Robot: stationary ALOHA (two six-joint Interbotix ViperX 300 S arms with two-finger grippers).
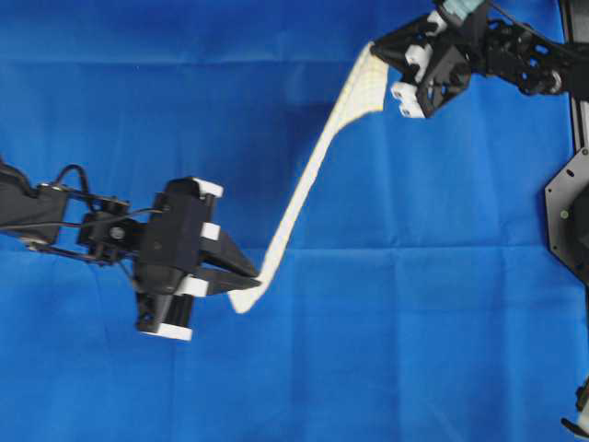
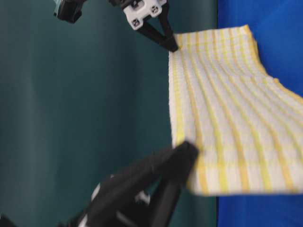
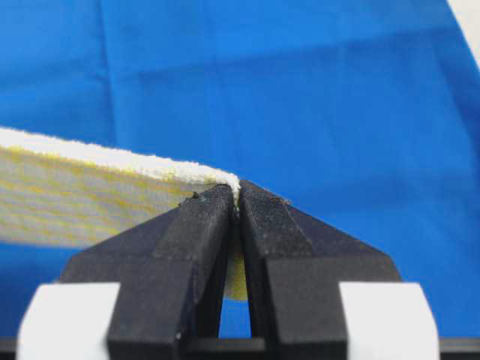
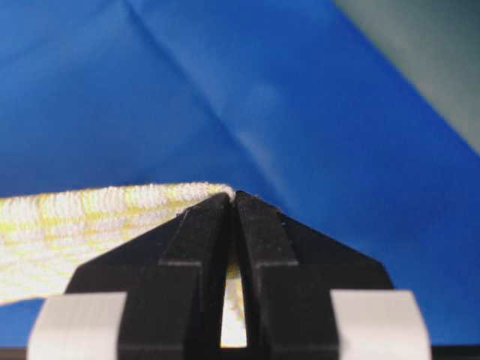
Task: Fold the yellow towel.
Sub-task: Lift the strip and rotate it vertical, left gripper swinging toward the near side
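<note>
Currently the yellow towel (image 1: 308, 175) hangs in the air above the blue cloth (image 1: 166, 101) that covers the desk, stretched as a band between the two arms, seen nearly edge-on from overhead. It runs from near the desk's middle up toward the top right corner. The table-level view shows its face: white with yellow stripes crossing into a loose grid, a slight sag across the middle. The left gripper (image 1: 250, 276) is clamped tight on the lower end of the towel, jaws pressed together with the hem pinched between the pads, as the left wrist view shows. The right gripper (image 1: 375, 51) is likewise closed on the upper end near the desk's top edge, cloth caught between its fingertips (image 4: 214, 217). Both pinch points are at corners of one long edge.
</note>
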